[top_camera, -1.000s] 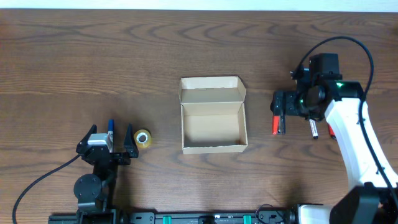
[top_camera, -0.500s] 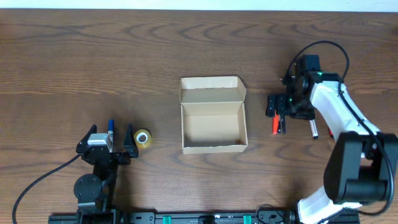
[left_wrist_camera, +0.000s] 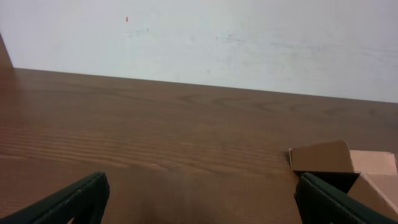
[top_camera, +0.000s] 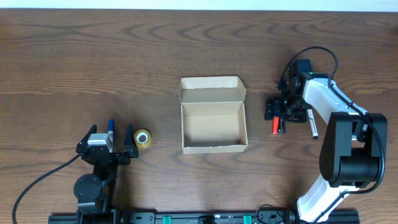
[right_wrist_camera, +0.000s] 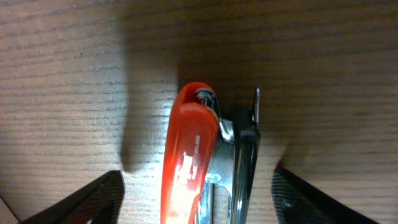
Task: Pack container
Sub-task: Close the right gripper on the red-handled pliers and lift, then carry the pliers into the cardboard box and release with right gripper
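Note:
The container (top_camera: 211, 124) is a small tan cardboard box in the middle of the table, open, with its flap lid folded back on the far side; I see nothing inside it. Its corner shows in the left wrist view (left_wrist_camera: 329, 158). A red and black stapler (top_camera: 276, 126) lies right of the box. My right gripper (top_camera: 278, 112) is open just over it; in the right wrist view the stapler (right_wrist_camera: 196, 155) lies between the spread fingers (right_wrist_camera: 199, 202), apart from both. My left gripper (top_camera: 107, 147) rests open and empty at the front left (left_wrist_camera: 202, 205).
A yellow tape roll (top_camera: 142, 139) lies just right of my left gripper. A blue pen (top_camera: 111, 126) lies beneath that gripper. A black and white marker (top_camera: 310, 122) lies right of the stapler. A white wall stands behind the table.
My right arm has swung left and lowered, bringing its open gripper down around the stapler. The left arm, box and tape have not moved.

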Tool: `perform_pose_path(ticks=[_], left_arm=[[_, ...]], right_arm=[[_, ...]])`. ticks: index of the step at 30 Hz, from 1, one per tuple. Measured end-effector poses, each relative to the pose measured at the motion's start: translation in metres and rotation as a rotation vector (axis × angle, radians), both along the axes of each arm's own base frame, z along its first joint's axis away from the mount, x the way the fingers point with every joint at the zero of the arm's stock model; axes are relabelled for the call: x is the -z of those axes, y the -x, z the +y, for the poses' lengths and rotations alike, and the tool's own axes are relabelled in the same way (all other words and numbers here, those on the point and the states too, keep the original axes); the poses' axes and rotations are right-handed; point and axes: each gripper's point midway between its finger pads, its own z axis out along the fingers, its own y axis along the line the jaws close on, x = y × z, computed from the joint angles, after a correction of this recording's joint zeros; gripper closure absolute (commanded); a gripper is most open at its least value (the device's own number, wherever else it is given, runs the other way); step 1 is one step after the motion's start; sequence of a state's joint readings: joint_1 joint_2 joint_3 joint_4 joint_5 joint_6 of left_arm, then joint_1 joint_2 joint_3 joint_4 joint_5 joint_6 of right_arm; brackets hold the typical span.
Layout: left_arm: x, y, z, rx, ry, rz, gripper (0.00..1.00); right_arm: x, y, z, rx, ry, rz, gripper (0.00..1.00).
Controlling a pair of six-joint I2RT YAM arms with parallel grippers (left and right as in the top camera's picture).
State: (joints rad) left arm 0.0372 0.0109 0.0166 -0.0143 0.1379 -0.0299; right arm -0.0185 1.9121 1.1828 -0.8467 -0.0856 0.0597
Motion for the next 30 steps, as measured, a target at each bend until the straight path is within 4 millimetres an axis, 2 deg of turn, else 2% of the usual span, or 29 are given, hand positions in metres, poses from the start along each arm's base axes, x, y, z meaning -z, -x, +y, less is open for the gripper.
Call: perform_pose_path(ticks=[4, 8, 12, 24, 30], left_arm=[[0.0, 0.0, 0.0, 0.0, 0.0, 0.0, 0.05], [0.0, 0.0, 0.0, 0.0, 0.0, 0.0, 0.05], [0.0, 0.0, 0.0, 0.0, 0.0, 0.0, 0.05], [0.0, 0.0, 0.0, 0.0, 0.0, 0.0, 0.05], [0.0, 0.0, 0.0, 0.0, 0.0, 0.0, 0.05]], right_arm=[[0.0, -0.001, 0.0, -0.001, 0.0, -0.005, 0.5], [0.0, -0.002, 0.0, 0.001, 0.0, -0.008, 0.81], [-0.001, -0.003, 0.001, 0.003, -0.004, -0.012, 0.99], [-0.002, -0.008, 0.002, 0.004, -0.01, -0.029, 0.99], [-0.003, -0.014, 0.01, 0.002, -0.057, -0.056, 0.98]])
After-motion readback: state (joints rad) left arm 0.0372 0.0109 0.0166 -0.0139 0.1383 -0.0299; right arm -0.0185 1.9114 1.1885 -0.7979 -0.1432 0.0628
